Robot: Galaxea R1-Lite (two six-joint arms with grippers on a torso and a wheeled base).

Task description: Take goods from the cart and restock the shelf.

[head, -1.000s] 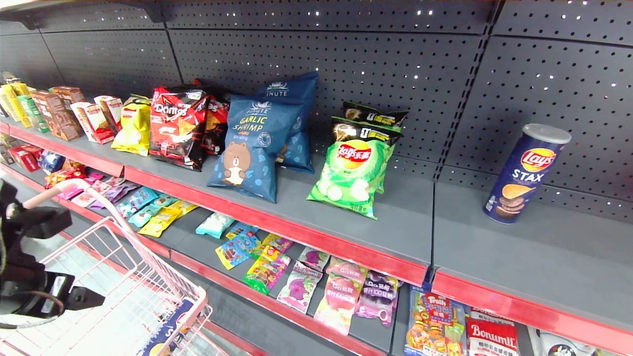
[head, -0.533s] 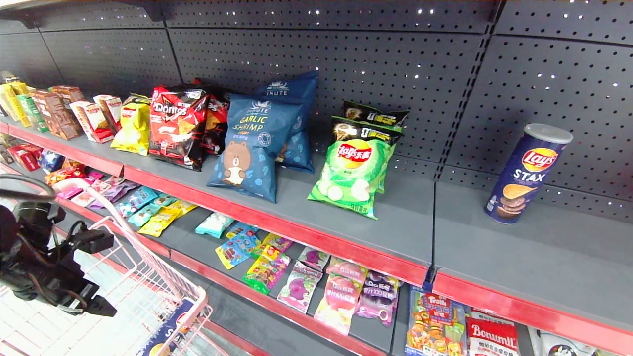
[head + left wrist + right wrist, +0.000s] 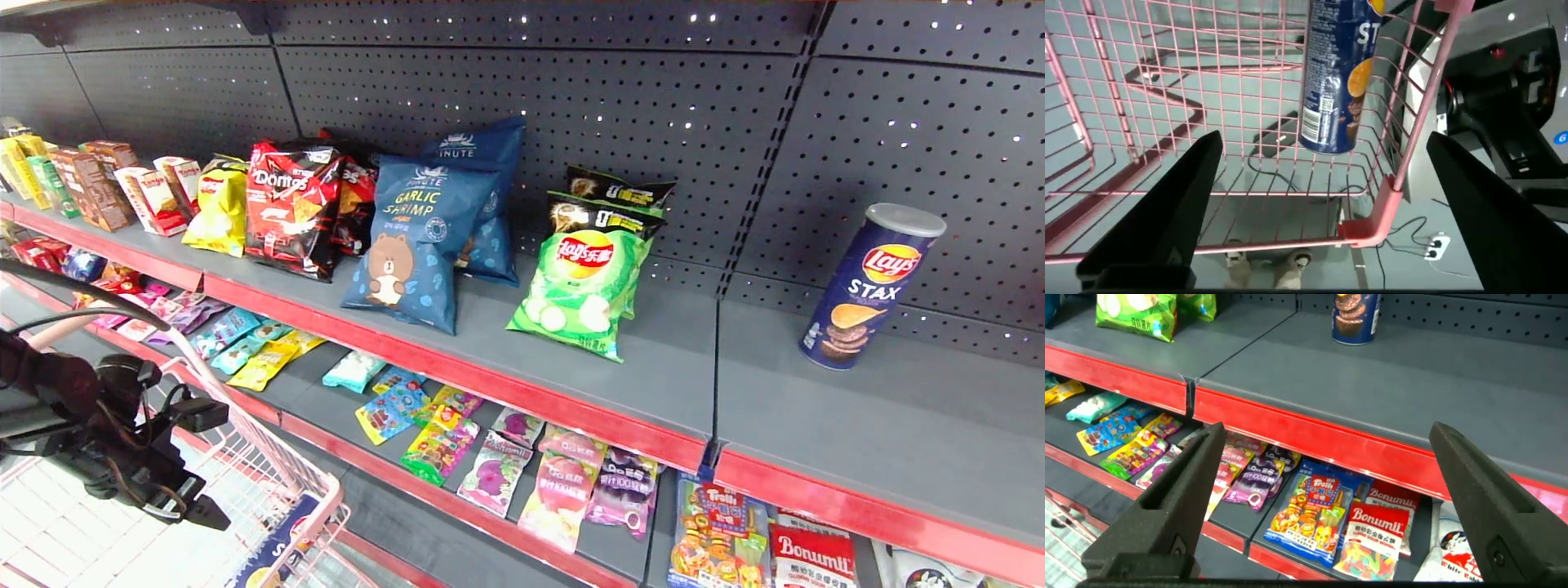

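Observation:
A pink wire cart (image 3: 314, 488) stands at the lower left, in front of the shelf (image 3: 857, 425). A blue chip can (image 3: 1333, 77) lies inside the cart against its wall, and its blue side (image 3: 277, 543) shows through the cart's front corner. My left gripper (image 3: 204, 467) hangs open over the cart, above and short of the can, with nothing between its fingers (image 3: 1167, 220). Another blue chip can (image 3: 869, 286) stands upright on the grey shelf at the right. My right gripper (image 3: 1327, 514) is open and empty, in front of the shelf's red edge (image 3: 1315, 416).
Chip bags fill the shelf's left and middle: a green bag (image 3: 581, 290), blue bags (image 3: 420, 241), a red bag (image 3: 290, 208). Boxes (image 3: 98, 188) stand at the far left. Candy packets (image 3: 563, 482) lie on the lower shelf. Bare grey shelf surrounds the upright can.
My left arm has swung rightward over the cart, bringing its open gripper closer to the cart's front corner. The shelf goods have not moved.

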